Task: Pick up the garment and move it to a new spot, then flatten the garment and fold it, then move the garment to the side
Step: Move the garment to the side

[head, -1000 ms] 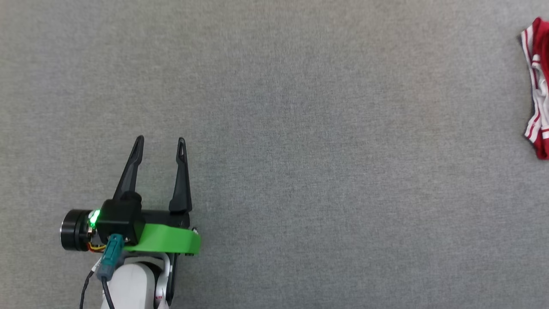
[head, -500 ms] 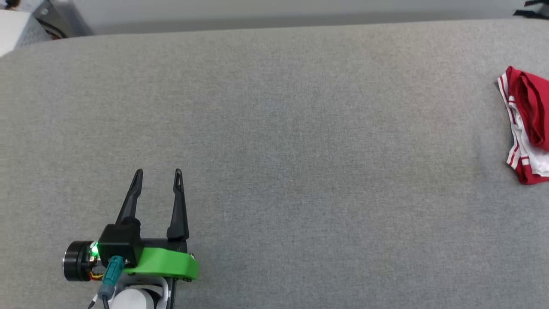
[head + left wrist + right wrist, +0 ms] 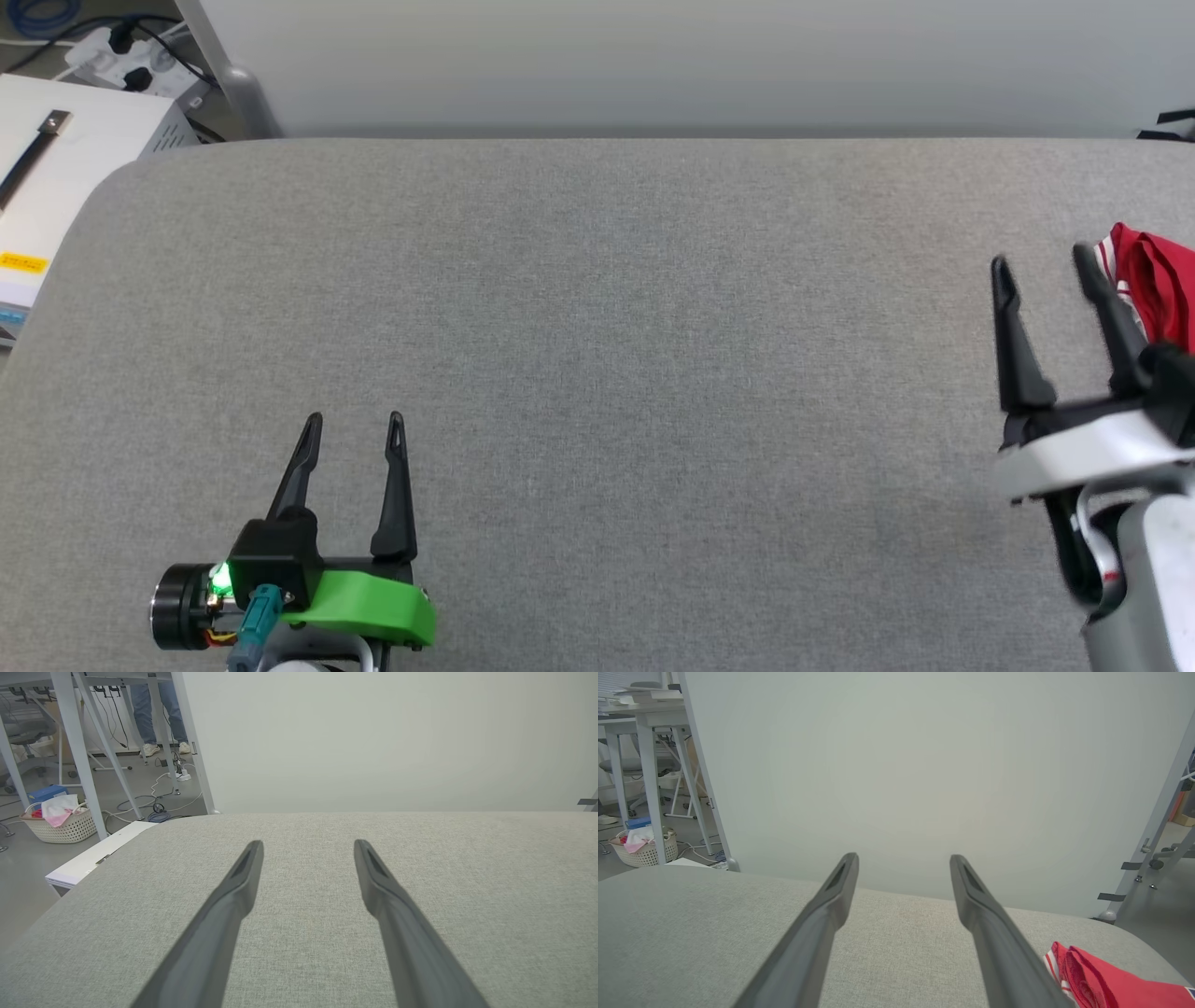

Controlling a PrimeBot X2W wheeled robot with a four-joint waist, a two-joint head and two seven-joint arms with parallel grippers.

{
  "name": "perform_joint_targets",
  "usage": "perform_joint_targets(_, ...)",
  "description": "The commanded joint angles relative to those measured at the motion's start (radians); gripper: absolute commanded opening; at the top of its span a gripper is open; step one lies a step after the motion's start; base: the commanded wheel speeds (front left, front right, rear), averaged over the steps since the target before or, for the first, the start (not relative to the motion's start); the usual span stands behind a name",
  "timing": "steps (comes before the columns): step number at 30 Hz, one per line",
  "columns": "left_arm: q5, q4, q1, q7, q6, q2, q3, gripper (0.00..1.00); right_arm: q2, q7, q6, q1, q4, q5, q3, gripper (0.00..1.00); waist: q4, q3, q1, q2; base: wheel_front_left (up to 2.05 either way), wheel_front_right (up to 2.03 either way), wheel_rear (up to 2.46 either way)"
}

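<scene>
Status entry, task at its end.

Work surface: a grey fabric-covered table with rounded corners, set against a pale wall.

The garment, a folded red jersey T-shirt with red-white striped trim, lies at the right edge of the head view at mid height, partly cut off by the frame. In the right wrist view the garment sits at the lower right as a folded stack. I see no numerals from here.

The right tool, with two long dark fingers on a pale wrist, stands spread wide with nothing between the fingers. Its outer finger overlaps the garment's near edge in the head view; I cannot tell whether they touch. From the wrist camera the right tool points past the stack, and the cloth lies outside the gap, to the right of it.

The left tool, dark fingers on a green collar, is at the lower left of the head view, well apart from the garment. It is also spread and empty, and the left tool is over bare table.

My judgement: everything is completed. The pick-up has been made. Moving, flattening, folding and setting aside are all done.
</scene>
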Motion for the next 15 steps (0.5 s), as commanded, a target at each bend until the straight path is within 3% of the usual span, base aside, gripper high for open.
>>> perform_joint_targets(1, -0.010, 0.002, 0.015, -0.006, 0.008, -0.004, 0.001, 1.00, 0.011, -0.009, -0.001, 0.035, -0.012, -0.007, 0.002, 1.00, 0.005, -0.017, 0.0001, 0.0000, 0.00, 0.00, 0.00)
perform_joint_targets(15, -0.018, 0.011, 0.065, -0.006, 0.006, -0.005, -0.001, 1.00, 0.073, -0.009, -0.001, 0.269, -0.102, -0.002, -0.004, 1.00, 0.005, -0.080, 0.0001, 0.0000, 0.00, 0.00, 0.00)
